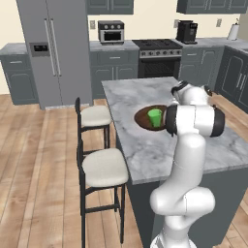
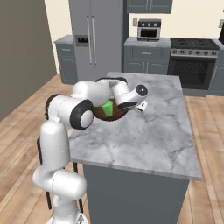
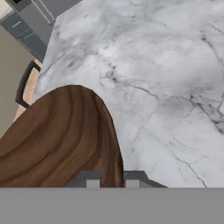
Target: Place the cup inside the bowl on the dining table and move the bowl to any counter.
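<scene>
The dark brown wooden bowl [image 1: 143, 119] [image 2: 113, 118] is held in the air above the dining table [image 1: 145, 150] [image 2: 148, 131] near its left edge, with the bright green cup [image 1: 155, 117] [image 2: 107, 109] standing upright inside it. My gripper [image 2: 124, 106] [image 3: 112, 180] reaches down at the bowl's right rim. In the hand view the bowl [image 3: 61, 135] spreads out to the left, and its rim runs between my two fingertips [image 3: 92, 180], which are shut on it. In the left base view my own arm hides the gripper.
Two white-seated stools [image 1: 94, 116] [image 1: 104, 167] stand along the table's left side. Wall-side counters [image 1: 114, 46] run at the back with a toaster oven [image 1: 111, 31], a stove [image 1: 157, 58] and a coffee machine [image 1: 186, 31]. A tall fridge [image 1: 55, 48] stands back left.
</scene>
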Robot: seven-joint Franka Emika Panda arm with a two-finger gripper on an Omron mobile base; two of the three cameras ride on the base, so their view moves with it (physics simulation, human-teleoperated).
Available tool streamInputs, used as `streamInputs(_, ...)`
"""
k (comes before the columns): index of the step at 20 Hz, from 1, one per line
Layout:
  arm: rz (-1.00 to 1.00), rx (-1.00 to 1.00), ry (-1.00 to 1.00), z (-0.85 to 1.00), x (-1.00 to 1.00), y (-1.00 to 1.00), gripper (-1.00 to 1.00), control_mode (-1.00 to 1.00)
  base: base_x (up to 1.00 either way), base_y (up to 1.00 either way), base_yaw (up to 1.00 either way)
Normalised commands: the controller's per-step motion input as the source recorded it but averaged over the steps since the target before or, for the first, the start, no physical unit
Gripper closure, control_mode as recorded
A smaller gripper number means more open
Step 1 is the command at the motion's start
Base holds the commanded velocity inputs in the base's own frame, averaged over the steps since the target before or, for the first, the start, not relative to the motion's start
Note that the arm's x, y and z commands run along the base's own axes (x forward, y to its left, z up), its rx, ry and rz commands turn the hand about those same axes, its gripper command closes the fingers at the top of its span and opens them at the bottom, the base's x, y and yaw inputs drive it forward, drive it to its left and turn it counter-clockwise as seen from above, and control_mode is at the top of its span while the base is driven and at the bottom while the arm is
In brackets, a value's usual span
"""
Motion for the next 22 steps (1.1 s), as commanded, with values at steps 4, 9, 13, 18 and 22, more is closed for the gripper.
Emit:
streamInputs(4,-0.04,0.09,0.00,0.19,-0.09,-0.26,1.00,-1.00,0.00,0.00,0.00)
streamInputs(9,-0.02,0.08,0.00,0.18,-0.07,-0.23,1.00,-1.00,0.00,0.00,0.00)
streamInputs(13,0.00,0.09,-0.01,0.20,-0.20,-0.17,1.00,-1.00,0.00,0.00,0.00)
streamInputs(18,0.00,0.07,0.00,0.18,-0.33,-0.10,1.00,-1.00,0.00,0.00,0.00)
streamInputs(22,0.00,0.04,0.00,0.14,-0.35,-0.07,1.00,-1.00,0.00,0.00,0.00)
